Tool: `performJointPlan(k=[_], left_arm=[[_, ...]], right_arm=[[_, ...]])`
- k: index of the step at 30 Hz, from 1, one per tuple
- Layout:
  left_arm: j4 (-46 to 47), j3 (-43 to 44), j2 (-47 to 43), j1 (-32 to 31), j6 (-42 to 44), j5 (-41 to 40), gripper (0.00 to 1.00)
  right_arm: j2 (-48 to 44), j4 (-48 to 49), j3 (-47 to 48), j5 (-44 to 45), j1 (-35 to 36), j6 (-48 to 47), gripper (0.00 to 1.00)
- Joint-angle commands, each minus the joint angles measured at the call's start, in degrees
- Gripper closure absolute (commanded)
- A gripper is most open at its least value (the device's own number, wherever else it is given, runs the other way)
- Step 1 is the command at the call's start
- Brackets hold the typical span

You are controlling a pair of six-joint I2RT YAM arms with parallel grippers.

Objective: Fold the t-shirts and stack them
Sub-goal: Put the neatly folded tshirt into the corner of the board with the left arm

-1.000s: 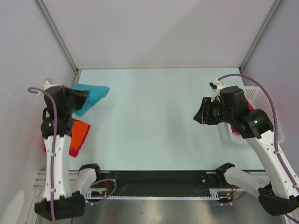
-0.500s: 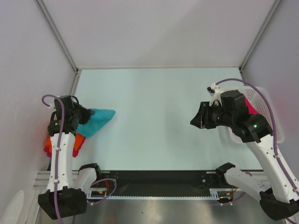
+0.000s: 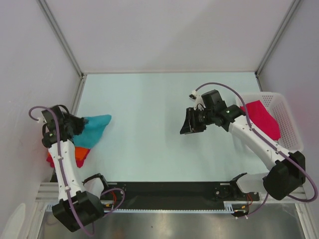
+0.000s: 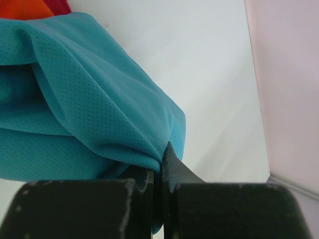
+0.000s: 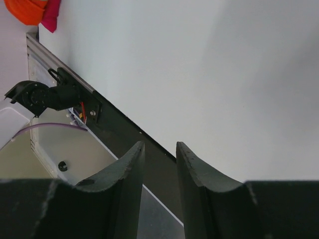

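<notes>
Left arm (image 3: 62, 159): folded at table (image 3: 149, 99) left edge; left gripper (image 4: 162, 158) jaws clamped on teal t-shirt (image 4: 75, 99). Right arm (image 3: 254, 139): extended over table middle; right gripper (image 5: 159, 149) jaws slightly apart.

A: How is the light?
B: Bright, even, from overhead. The table (image 3: 149, 124) shows only faint, soft shadows beside the arms (image 3: 259, 144).
A: And sharpness?
B: The top view is crisp. In the left wrist view the teal shirt (image 4: 89, 99) shows sharp mesh, while the left fingers (image 4: 177, 174) at the bottom are blurred. The right fingers (image 5: 127, 179) are soft too, and the table greys toward the lower right.
</notes>
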Motion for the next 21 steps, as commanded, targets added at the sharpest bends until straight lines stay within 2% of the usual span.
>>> performJointPlan(k=[1, 4, 15, 18, 21], left_arm=[[1.1, 3.9, 1.6, 6.4, 3.5, 5.0, 1.00], [2.3, 8.0, 6.1, 8.7, 4.5, 6.8, 1.00], [4.9, 28.0, 22.4, 8.7, 3.3, 11.2, 1.00], [4.8, 30.5, 25.5, 8.8, 3.7, 11.0, 1.00], [4.9, 29.2, 26.2, 9.4, 4.3, 11.1, 1.00]], right_arm=[[1.7, 3.9, 4.0, -2.0, 0.9, -1.5, 0.63], [3.0, 3.7, 4.5, -1.5, 0.9, -2.6, 0.63], [5.8, 3.5, 7.6, -0.1, 1.4, -2.4, 0.64], [6.1, 2.8, 8.2, 0.4, 1.6, -2.9, 0.64], [5.8, 1.9, 8.2, 1.5, 1.6, -3.0, 0.64]])
